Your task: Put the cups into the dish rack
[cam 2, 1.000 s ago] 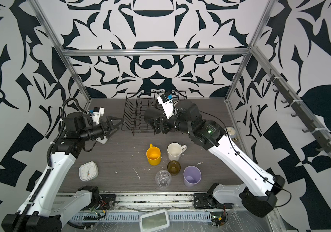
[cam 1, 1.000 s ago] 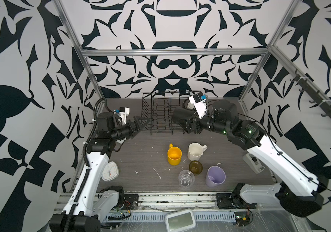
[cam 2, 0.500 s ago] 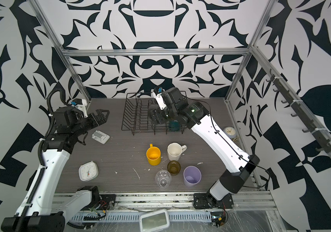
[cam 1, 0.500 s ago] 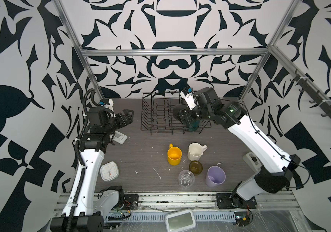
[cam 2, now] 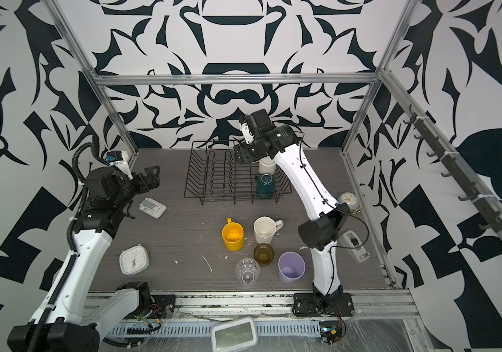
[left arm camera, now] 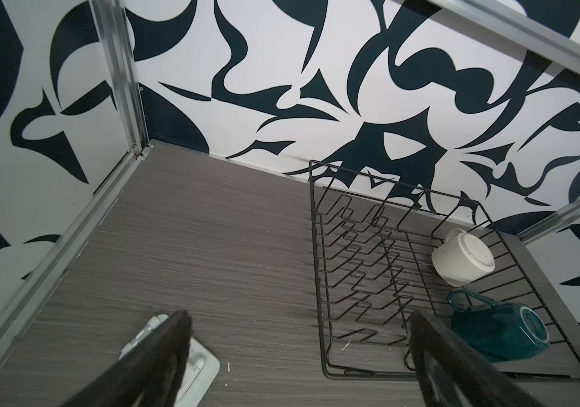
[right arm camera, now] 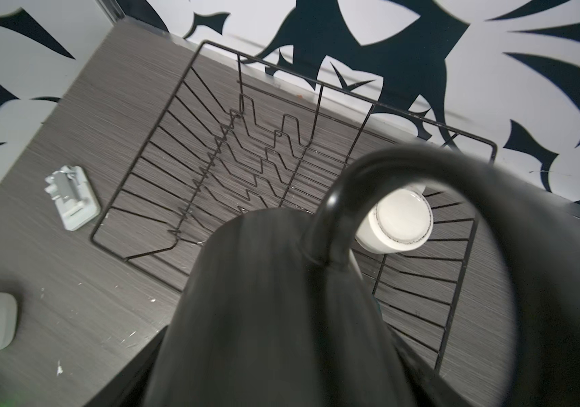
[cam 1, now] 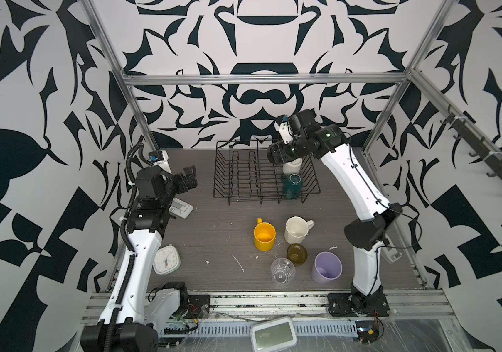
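Over the far right part of the rack (cam 1: 216, 170), the black mug (cam 1: 274, 158) is carried clear of the wires by the right gripper (cam 1: 280, 151), its jaws spread wide around it. A white mug (cam 1: 292, 166) is upturned below, with a teal mug (cam 1: 292, 184) just nearer. Placement is judged to be in hand: lowering into free wire floor beside the white mug is called for, then release. The left gripper (cam 1: 187, 179) is seen fully open and empty at the left. Five cups, the yellow mug (cam 1: 264, 236) among them, stand on the near table (cam 1: 213, 243).
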Available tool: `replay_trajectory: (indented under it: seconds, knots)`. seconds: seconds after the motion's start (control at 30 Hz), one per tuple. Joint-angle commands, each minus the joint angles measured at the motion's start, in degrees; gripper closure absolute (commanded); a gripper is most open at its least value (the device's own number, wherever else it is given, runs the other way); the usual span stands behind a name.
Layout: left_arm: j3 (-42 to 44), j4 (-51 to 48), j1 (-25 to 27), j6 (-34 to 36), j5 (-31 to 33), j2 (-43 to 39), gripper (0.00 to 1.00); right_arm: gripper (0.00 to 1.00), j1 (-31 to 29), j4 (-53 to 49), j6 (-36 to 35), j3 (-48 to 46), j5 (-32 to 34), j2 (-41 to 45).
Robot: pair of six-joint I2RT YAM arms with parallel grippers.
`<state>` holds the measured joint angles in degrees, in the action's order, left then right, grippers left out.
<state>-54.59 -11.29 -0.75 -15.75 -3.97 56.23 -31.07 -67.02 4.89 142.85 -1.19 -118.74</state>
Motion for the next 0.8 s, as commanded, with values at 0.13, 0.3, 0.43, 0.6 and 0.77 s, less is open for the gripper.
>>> replay_trajectory:
  seconds: [0.13, 0.3, 0.43, 0.6, 0.77]
  knots:
    - [1.2, 3.5, -0.3, 0.9, -1.4, -3.1, 0.01, 1.0, 1.1, -3.8, -1.2, 12.7, -0.2, -7.9]
    - [1.3, 3.3, -0.4, 0.9, -1.6, -3.4, 0.01, 1.0, 1.9, -1.7, -0.8, 12.4, -0.2, -10.5]
    - [1.3, 3.1, -0.5, 0.9, -1.7, -3.6, 0.01, 1.0, 2.0, -0.3, -0.5, 12.6, -0.1, -13.0]
    - [1.4, 2.9, -0.6, 0.8, -1.6, -3.6, 0.01, 1.0, 1.9, 1.1, -0.2, 12.7, 0.5, -15.9]
    - [1.5, 2.9, -0.9, 0.5, -1.9, -3.3, 0.01, 1.0, 1.9, 2.3, 0.0, 14.0, 0.6, -18.7]
